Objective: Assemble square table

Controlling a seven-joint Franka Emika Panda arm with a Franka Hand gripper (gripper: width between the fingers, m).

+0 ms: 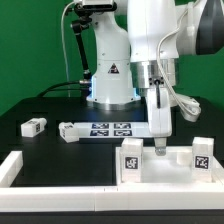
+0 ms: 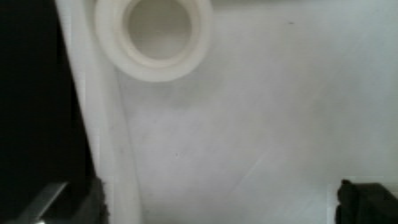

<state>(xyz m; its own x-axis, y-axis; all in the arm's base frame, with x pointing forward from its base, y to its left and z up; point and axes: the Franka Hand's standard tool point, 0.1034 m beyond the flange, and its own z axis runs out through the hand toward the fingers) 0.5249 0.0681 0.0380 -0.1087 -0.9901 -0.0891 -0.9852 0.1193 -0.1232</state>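
Note:
The white square tabletop (image 1: 168, 163) lies at the front on the exterior view's right. Two white tagged legs (image 1: 131, 158) (image 1: 203, 155) stand upright on it. My gripper (image 1: 159, 146) points down between those legs, its tips just above the tabletop's rear edge. In the wrist view the tabletop (image 2: 249, 120) fills the picture, with a round screw hole (image 2: 160, 35) in it. My gripper (image 2: 205, 205) is open. One dark fingertip (image 2: 50, 200) is beyond the board's edge and the other fingertip (image 2: 366, 200) is over the white surface. Nothing is held.
Two loose white legs (image 1: 33, 126) (image 1: 70, 131) lie on the black table on the exterior view's left. The marker board (image 1: 112, 129) lies before the robot base. Low white border bars (image 1: 10, 166) run along the left and front edges.

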